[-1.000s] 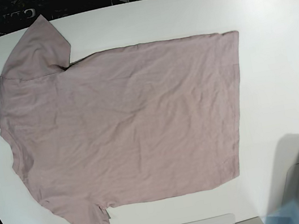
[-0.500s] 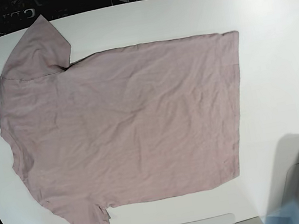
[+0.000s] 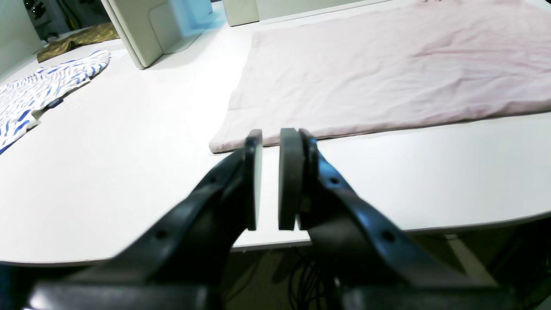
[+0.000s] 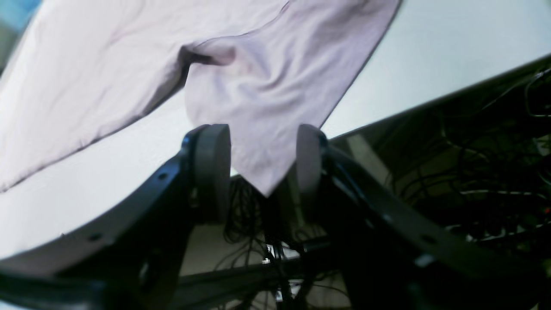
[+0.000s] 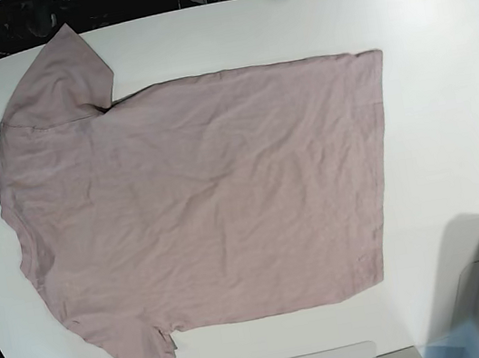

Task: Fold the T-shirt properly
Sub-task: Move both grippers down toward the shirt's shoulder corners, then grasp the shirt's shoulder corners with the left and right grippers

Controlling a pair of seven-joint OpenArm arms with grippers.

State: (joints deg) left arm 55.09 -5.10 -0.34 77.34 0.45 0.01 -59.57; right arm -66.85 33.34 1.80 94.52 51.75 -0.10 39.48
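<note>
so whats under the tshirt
Only the white table shows around the T-shirt, which lies spread flat on it. Whatever the fabric covers is hidden, though no bulge suggests anything beneath.

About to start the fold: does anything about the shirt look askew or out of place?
Mostly flat, but the T-shirt has one sleeve tip poking past the table edge, and the opposite sleeve looks bunched.

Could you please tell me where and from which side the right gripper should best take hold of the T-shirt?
Probably at the tip of the sleeve nearest the right gripper. The T-shirt lies flat on the white table, but that sleeve's corner overhangs the table edge, so open jaws coming from off the table could close around it without scraping the surface.
</note>
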